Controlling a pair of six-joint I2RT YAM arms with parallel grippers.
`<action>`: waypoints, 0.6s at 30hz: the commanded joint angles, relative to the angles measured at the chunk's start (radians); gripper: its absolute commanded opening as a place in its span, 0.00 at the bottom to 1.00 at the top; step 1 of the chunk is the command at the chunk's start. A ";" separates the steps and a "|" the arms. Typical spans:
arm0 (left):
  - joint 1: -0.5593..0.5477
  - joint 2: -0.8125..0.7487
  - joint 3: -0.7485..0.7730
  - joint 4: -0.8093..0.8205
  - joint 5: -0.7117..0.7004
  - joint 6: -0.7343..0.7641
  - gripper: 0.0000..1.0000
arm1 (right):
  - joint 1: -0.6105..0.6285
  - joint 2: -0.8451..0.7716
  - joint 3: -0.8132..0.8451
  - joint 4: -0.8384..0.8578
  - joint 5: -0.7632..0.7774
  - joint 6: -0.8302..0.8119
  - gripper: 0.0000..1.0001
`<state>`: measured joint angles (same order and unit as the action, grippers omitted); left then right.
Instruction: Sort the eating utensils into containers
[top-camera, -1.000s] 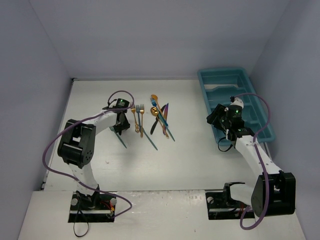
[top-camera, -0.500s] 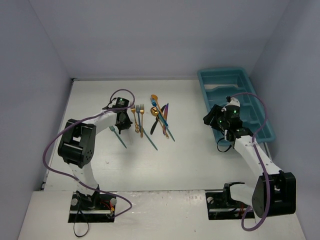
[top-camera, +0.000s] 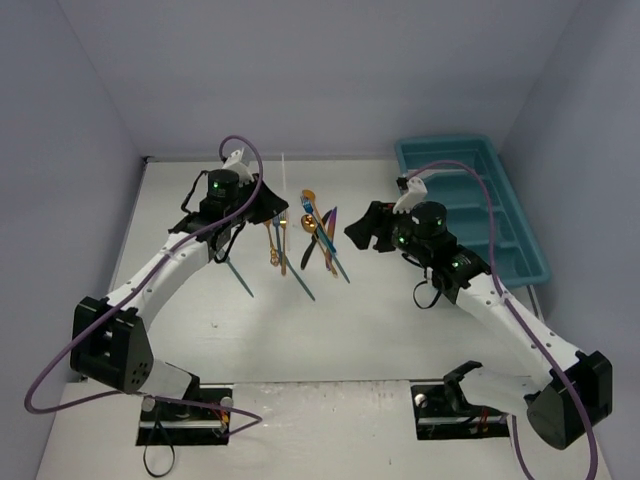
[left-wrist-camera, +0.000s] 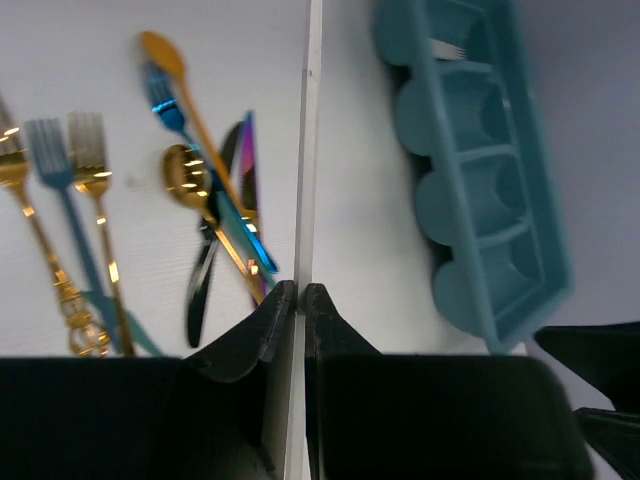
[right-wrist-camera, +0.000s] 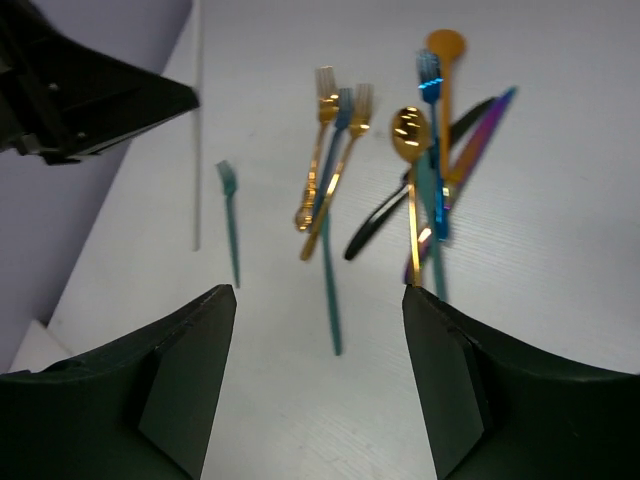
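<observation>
My left gripper (left-wrist-camera: 300, 292) is shut on a thin white piece (left-wrist-camera: 312, 150) and holds it up off the table; from above the gripper (top-camera: 274, 205) hangs just left of the utensil pile. The utensils (top-camera: 318, 238) lie mid-table: gold forks (right-wrist-camera: 322, 150), a gold spoon (right-wrist-camera: 408, 135), a black knife (right-wrist-camera: 385, 225), a purple knife (right-wrist-camera: 480, 140), a blue fork (right-wrist-camera: 428, 80) and two teal forks (right-wrist-camera: 230, 215). My right gripper (right-wrist-camera: 318, 300) is open with nothing between its fingers, above the table just right of the pile (top-camera: 362, 230). The teal tray (top-camera: 500, 225) of containers stands at the right.
A white fork (left-wrist-camera: 447, 48) lies in the tray's far compartment. Side walls close in the table on the left and right. The two grippers are near each other over the pile.
The left gripper shut on the white piece and lifted it up and back. The right gripper swung left from over the tray to beside the pile and opened wider.
</observation>
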<state>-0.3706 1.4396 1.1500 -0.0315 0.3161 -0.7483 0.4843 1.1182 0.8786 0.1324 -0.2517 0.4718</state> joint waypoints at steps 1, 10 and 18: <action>-0.048 -0.077 -0.003 0.171 0.167 0.006 0.00 | 0.098 0.034 0.075 0.139 -0.034 0.067 0.65; -0.111 -0.132 0.001 0.229 0.220 -0.023 0.00 | 0.214 0.115 0.119 0.219 -0.023 0.091 0.65; -0.158 -0.132 -0.007 0.247 0.222 -0.020 0.00 | 0.229 0.151 0.144 0.238 -0.015 0.091 0.59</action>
<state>-0.5058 1.3358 1.1329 0.1042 0.5099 -0.7619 0.7064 1.2622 0.9583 0.2616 -0.2742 0.5560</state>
